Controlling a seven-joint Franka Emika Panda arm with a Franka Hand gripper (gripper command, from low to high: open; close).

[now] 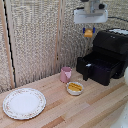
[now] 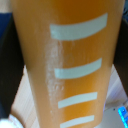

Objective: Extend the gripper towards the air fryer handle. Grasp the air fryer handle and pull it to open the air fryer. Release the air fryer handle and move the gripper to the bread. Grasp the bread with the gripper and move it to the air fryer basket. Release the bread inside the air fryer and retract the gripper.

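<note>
Bread (image 1: 88,34) hangs at the upper right of the exterior view, clamped between the blue fingertips of the gripper (image 1: 88,31), above the pulled-out air fryer basket (image 1: 100,66). It appears light and rigid, possibly smooth-skinned; the mid-body hold looks adequate.

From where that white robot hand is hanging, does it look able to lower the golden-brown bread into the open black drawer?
Probably yes: the gripper holds the golden-brown bread high above the pulled-out black air fryer basket, with nothing visible between them.
</note>
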